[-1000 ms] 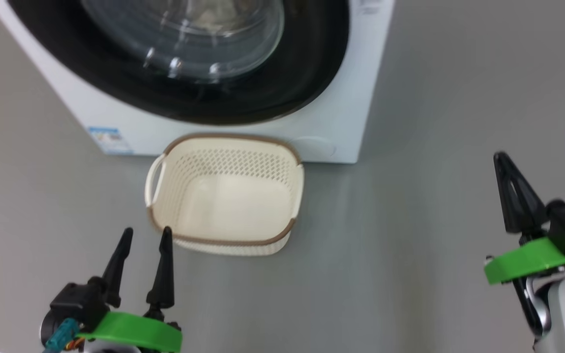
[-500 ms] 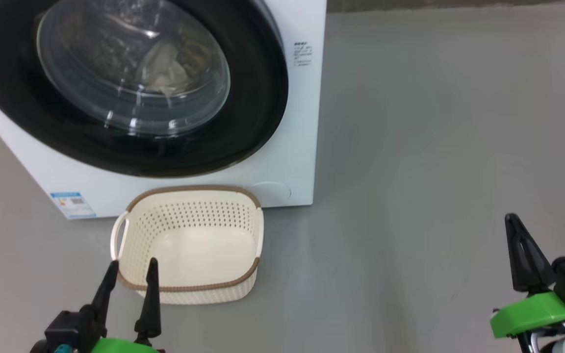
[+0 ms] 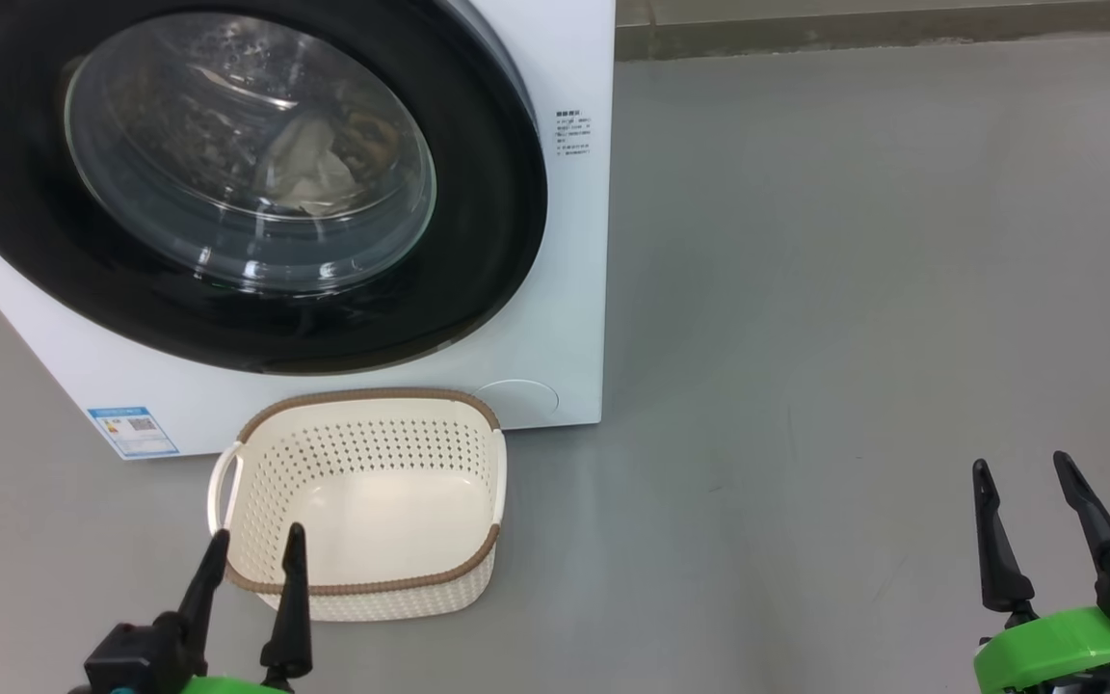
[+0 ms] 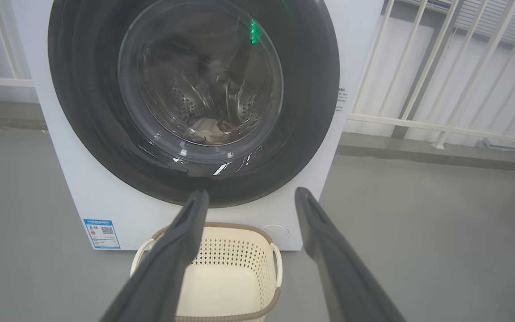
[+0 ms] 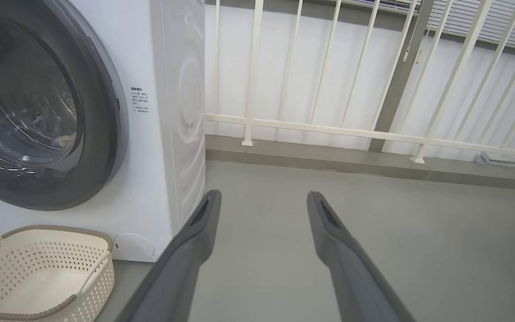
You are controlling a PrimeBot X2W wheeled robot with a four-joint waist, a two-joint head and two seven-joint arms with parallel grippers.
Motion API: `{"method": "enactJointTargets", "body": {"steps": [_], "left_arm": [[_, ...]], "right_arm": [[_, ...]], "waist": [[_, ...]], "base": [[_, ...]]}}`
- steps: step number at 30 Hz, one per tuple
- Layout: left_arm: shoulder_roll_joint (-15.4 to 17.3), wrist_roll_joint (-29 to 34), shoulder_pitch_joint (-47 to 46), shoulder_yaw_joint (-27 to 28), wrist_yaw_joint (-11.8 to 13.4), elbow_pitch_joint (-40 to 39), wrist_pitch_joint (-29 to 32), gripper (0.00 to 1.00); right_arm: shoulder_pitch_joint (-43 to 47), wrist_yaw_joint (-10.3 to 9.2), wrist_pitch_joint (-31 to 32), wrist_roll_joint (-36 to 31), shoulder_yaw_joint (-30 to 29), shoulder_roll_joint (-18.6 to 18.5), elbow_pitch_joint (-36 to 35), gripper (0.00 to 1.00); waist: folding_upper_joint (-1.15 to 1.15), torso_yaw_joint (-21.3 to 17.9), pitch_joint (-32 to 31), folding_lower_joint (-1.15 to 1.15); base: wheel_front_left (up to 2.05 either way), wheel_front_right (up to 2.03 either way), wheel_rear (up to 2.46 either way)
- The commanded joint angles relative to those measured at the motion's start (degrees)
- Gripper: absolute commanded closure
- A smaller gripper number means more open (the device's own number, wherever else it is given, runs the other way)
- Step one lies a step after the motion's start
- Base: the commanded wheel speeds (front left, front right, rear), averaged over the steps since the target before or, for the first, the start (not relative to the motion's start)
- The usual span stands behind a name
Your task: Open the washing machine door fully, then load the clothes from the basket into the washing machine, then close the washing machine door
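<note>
Standing on the grey floor [image 3: 806,337], the white washing machine [image 3: 574,289] fills the far left of the head view. The washing machine door [image 3: 488,212] lies flush against its front, glossy black rim around a bulging glass window. Through that glass the clothes [image 3: 309,173] show as a pale crumpled heap low in the perforated steel drum; their colours and patterns are too dim to make out. A small blue label [image 3: 131,431] sits low on the left of the front panel, and a round service flap [image 3: 516,397] low on the right.

The basket [image 3: 382,602] stands upright on the floor just in front of the machine, below the door, its cream perforated walls and bare bottom showing under the brown rim. Whether its far rim touches the machine cannot be told.

The left gripper [image 3: 258,532] is at the near left, its two dark fingers spread wide with nothing between them, tips over the basket's near left corner and pointing toward the door. The right gripper [image 3: 1019,463] is at the near right, well apart from basket and machine, above bare floor, its fingers likewise parted and holding nothing. Beyond the machine's right side, a white railing [image 5: 329,89] runs along the far edge of the floor.
</note>
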Motion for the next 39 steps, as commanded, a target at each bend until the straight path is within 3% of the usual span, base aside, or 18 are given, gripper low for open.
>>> {"method": "enactJointTargets", "body": {"steps": [1, 39], "left_arm": [[0.78, -0.39, -1.0, 2.2, -0.1, -0.7, -0.36, 0.0], [0.78, -0.87, -1.61, 1.63, -0.1, 0.83, -0.36, 0.0]], "right_arm": [[-0.6, -0.34, -0.03, -0.95, 1.34, -0.18, -1.57, 0.0], [-1.28, -0.34, -0.03, -1.48, 1.18, 0.53, -0.79, 0.0]], "waist": [[0.0, 0.02, 0.03, 0.0], [0.0, 0.15, -0.43, 0.0]], "base": [[0.0, 0.0, 0.0], [0.0, 0.0, 0.0]]}}
